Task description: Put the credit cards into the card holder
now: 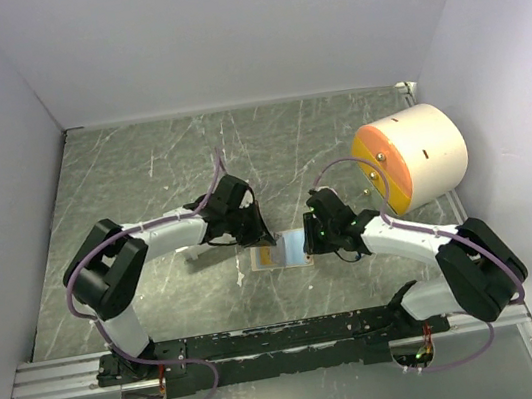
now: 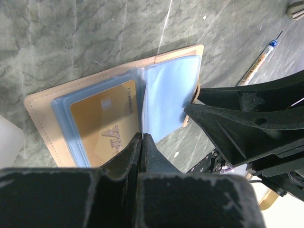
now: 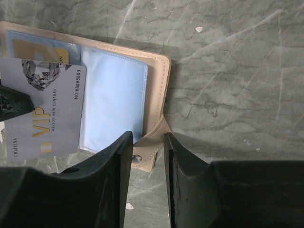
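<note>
Top cam: the card holder [image 1: 292, 249] lies open on the tabletop [image 1: 159, 166], in the near half, about midway btw the two arms. L gripper [image 1: 254, 230] is over its left half and R gripper [image 1: 325, 238] at its right edge. A big white drum [image 1: 412, 161] w/ an orange face sits by the right edge, well apart.

L wrist cam: L jaws are pressed tight together. What they nip is edge-on here, so I can't make it out. A gold card [image 2: 102, 123] sits in the left pocket, w/ the empty sleeve [image 2: 166, 99] next to it. A pen [image 2: 259, 61] lies beyond the holder.

R wrist cam: the grey card [image 3: 47, 109] is pinched at its edge by the L gripper, above the gold-card half and just beside the empty sleeve. Its long axis runs approx. along the holder's spine, a bit tilted. R jaws are narrow but apart, straddling the snap tab [image 3: 145, 159]. Can't tell if they grip it or only pin the holder.

I reckon the card must shift toward the holder's right half. The L arm has that job. Which side the sleeve opens on, I can't tell.
</note>
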`<state>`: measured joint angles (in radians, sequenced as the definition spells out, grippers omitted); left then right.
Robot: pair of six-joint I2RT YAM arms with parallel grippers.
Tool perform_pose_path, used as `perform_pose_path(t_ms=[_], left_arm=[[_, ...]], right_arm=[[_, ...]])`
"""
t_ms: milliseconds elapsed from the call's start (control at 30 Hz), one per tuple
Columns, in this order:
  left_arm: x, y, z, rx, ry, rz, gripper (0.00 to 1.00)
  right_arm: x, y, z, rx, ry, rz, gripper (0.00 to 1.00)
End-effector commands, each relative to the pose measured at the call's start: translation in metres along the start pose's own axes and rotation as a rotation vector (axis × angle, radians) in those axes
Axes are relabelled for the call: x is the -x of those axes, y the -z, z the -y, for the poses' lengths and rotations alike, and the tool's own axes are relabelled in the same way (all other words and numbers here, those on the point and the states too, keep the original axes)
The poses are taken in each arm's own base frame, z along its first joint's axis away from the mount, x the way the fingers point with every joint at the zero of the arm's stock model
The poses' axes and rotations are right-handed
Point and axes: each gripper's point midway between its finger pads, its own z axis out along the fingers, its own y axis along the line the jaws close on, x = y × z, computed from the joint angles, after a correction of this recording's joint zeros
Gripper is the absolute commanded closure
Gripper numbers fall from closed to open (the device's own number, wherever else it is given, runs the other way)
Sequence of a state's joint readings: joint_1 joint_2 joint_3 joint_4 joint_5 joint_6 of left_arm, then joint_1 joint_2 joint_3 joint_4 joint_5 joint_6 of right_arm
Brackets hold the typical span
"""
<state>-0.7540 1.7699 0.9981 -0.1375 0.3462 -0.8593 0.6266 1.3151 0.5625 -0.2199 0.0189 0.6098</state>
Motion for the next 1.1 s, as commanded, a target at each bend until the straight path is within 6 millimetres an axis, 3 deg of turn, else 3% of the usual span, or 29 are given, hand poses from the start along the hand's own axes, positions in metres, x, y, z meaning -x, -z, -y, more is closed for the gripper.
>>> perform_pose_path(t_ms=[0, 600, 1067], left_arm=[[0.002, -0.003, 0.003, -0.015, -0.036, 0.001, 0.93], [0.015, -0.013, -0.01, 0.043, -0.025, 0.039, 0.93], [0.011, -0.02, -0.015, 0.008, 0.025, 0.073, 0.93]], right_arm=[[-0.003, -0.002, 0.002, -0.001, -0.007, -0.005, 0.68], [-0.006, -0.004, 0.003, 0.002, -0.008, -0.01, 0.69], [-0.012, -0.007, 0.0, 0.025, -0.046, -0.02, 0.69]])
